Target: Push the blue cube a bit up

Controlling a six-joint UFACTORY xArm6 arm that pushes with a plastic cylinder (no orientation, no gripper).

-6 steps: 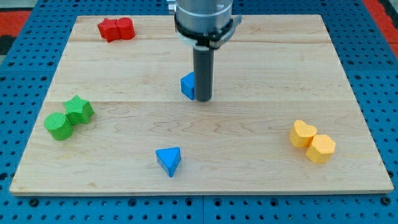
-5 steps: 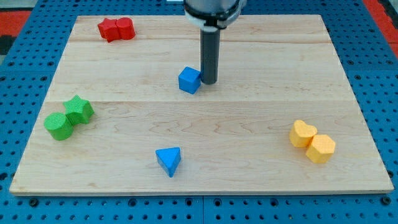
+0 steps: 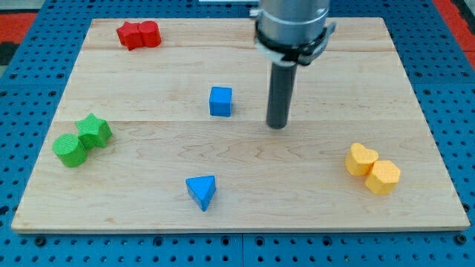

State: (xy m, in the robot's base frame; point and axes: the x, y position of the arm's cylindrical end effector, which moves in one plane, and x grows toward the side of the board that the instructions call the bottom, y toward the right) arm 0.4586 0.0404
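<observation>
Bright, even overhead light, diffuse; exact source not visible. Pale wooden desk (image 3: 133, 81) evenly lit, no glare or hot spots. Shadows short and soft: faint dark smudge at my tip (image 3: 277, 126), thin one under blue cube (image 3: 220, 101). Blocks crisp, colours saturated. Rod's upper housing at view's top slightly soft, possibly motion blur. No obvious edge distortion.

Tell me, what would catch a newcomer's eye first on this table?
The big dark rod coming down from the view's top stands out, my tip resting on the wooden board right of centre. The blue cube sits apart to its left. Coloured pairs ring them: red blocks at top left, green blocks at left, yellow blocks at right, and a blue triangular block near the bottom.
</observation>
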